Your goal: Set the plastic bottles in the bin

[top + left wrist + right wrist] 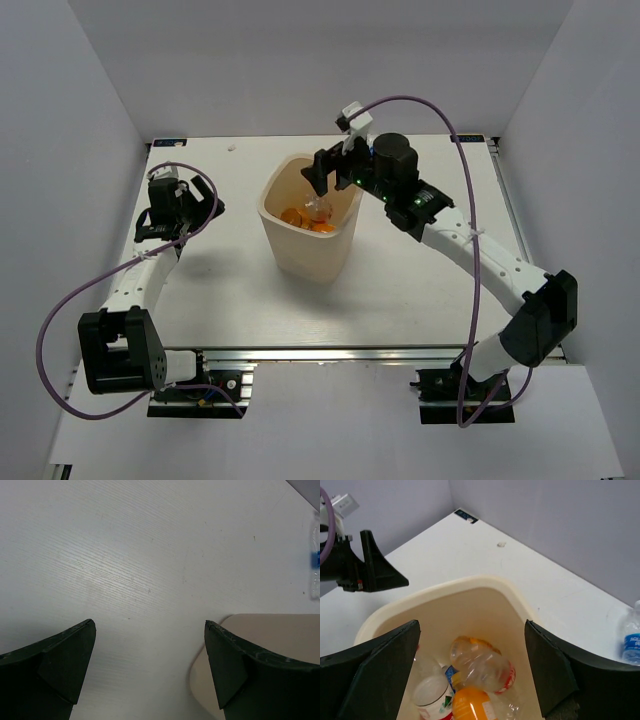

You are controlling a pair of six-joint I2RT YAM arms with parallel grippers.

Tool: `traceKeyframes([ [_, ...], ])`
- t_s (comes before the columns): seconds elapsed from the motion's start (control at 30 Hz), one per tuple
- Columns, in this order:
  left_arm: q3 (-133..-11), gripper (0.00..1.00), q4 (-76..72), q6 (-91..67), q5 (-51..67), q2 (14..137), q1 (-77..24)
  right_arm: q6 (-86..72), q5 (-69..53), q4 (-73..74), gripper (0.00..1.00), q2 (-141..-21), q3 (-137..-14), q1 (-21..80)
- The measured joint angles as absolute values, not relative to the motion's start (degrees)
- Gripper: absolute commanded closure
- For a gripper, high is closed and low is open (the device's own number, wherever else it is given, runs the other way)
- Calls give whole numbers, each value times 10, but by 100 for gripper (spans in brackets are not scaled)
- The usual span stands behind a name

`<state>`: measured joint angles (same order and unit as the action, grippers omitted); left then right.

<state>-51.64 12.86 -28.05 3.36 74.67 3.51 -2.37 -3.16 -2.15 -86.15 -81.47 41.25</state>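
Observation:
The cream bin [300,255] stands mid-table. Inside it lie several bottles: a clear one with a red label [485,667], an orange one [470,705], a clear upright one [430,695], and a bit of blue label [451,675]. My right gripper [330,185] hovers over the bin's mouth, open and empty [471,630]. One clear bottle with a blue label [631,640] lies on the table beyond the bin; it also shows in the left wrist view [315,560]. My left gripper [185,205] is open and empty [150,625] over bare table left of the bin [280,630].
White walls close in the table at the back and both sides. A small black sticker [465,516] lies at the far corner. A purple cable [440,110] loops above the right arm.

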Motion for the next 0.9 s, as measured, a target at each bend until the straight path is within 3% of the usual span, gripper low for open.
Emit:
traceKeyframes([
  [0.13, -516, 2, 129, -279, 29, 747, 35, -30, -29, -24, 11, -860, -830, 386],
  [0.43, -516, 2, 129, -276, 19, 751, 35, -65, -78, -31, 11, -953, -895, 201],
  [0.63, -516, 2, 128, -272, 14, 761, 35, -41, -105, 16, 11, -1162, -1052, 130],
  [0.9, -518, 2, 129, -270, -13, 790, 35, 44, -59, 37, 11, -1413, -1251, 121],
])
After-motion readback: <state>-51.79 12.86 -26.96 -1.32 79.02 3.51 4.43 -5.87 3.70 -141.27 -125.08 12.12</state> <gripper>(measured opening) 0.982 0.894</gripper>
